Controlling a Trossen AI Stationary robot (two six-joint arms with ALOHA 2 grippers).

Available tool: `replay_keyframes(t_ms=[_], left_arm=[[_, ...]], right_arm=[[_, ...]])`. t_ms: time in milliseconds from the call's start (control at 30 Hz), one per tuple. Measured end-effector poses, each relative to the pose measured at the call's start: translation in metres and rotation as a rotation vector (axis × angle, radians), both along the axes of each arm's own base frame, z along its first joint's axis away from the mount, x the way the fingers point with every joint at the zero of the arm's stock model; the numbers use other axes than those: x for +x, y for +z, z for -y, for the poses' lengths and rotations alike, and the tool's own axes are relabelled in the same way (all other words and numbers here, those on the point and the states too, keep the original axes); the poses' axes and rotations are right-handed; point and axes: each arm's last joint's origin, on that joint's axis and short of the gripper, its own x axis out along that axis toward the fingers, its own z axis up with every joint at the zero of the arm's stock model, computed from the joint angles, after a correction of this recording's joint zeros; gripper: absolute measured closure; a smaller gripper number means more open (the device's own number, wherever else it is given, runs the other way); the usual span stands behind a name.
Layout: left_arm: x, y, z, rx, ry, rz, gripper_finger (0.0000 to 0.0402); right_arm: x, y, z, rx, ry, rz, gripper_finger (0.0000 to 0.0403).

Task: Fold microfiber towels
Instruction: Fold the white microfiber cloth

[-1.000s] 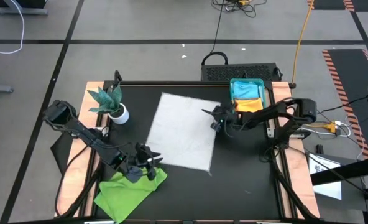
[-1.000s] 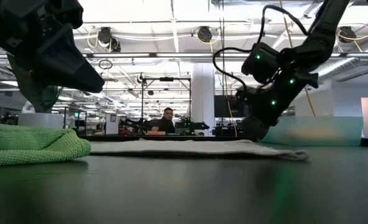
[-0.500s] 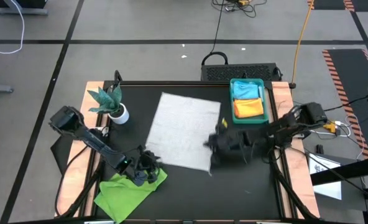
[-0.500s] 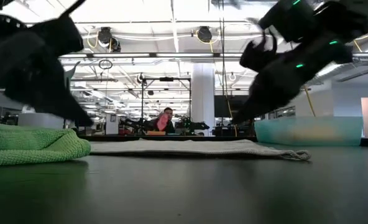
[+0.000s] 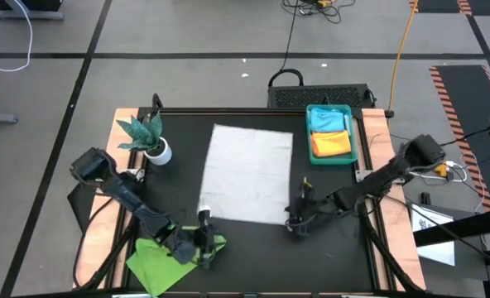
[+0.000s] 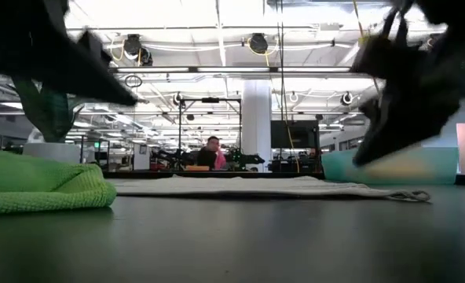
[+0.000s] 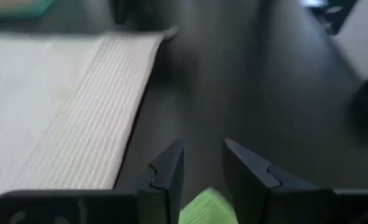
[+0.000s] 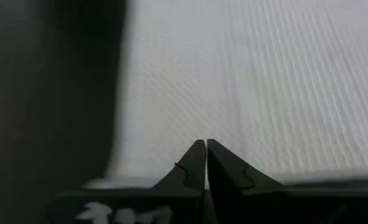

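A white-grey towel (image 5: 247,174) lies spread flat in the middle of the black table. A lime green towel (image 5: 158,263) lies crumpled at the near left. My left gripper (image 5: 205,242) stands open just above the green towel's right corner (image 7: 204,210), and dark table shows between its fingertips (image 7: 202,150). My right gripper (image 5: 294,223) is shut and hangs beside the white-grey towel's near right corner (image 5: 280,222). The right wrist view shows its closed tips (image 8: 206,144) pointing at that towel (image 8: 265,81). In the low view the right gripper (image 6: 364,157) stands clear above the cloth.
A teal tray (image 5: 353,132) at the far right holds a blue towel (image 5: 328,121) and an orange towel (image 5: 330,144). A small plant in a white pot (image 5: 152,139) stands at the far left. Bare black table lies along the near edge between the arms.
My right gripper has swung from the white-grey towel's right edge beside the tray toward the table's near edge, ending at the towel's near right corner, still shut. My left gripper has moved toward the near edge and right over the green towel's corner and has rolled.
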Motion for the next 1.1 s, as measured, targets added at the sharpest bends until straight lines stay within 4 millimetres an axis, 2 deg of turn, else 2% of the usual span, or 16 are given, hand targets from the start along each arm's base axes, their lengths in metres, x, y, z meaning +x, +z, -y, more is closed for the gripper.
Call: replay_keyframes(t_ms=[100,200,300,400,533,633,767,1000,1100], left_arm=[[0.003,0.007,0.005,0.048,-0.041,0.013,0.0291],[0.002,0.007,0.006,0.114,-0.044,0.000,0.0291],[-0.001,0.003,0.003,0.149,-0.030,-0.054,0.0291],[-0.007,-0.004,-0.002,0.160,0.006,-0.129,0.0291],[-0.018,-0.013,-0.010,0.198,0.065,-0.253,0.0291],[-0.025,-0.017,-0.016,0.210,0.121,-0.323,0.0291],[-0.032,-0.020,-0.020,0.222,0.163,-0.390,0.0291],[-0.041,-0.020,-0.011,0.360,0.041,-0.386,0.0291],[-0.041,-0.019,-0.007,0.418,-0.044,-0.374,0.0290]], right_arm=[[-0.003,0.014,-0.008,0.036,0.077,0.056,0.0394],[-0.004,0.018,-0.019,0.085,0.212,0.084,0.0380],[-0.005,0.010,-0.031,0.096,0.307,0.065,0.0350],[-0.005,-0.004,-0.037,0.079,0.326,0.016,0.0308],[-0.003,-0.019,-0.036,-0.013,0.281,-0.009,0.0256],[0.000,-0.028,-0.034,-0.130,0.233,0.004,0.0242],[0.001,-0.033,-0.033,-0.229,0.210,0.009,0.0267],[-0.005,-0.029,-0.031,-0.242,0.207,-0.017,0.0390],[-0.010,-0.018,-0.032,-0.192,0.172,0.000,0.0390]])
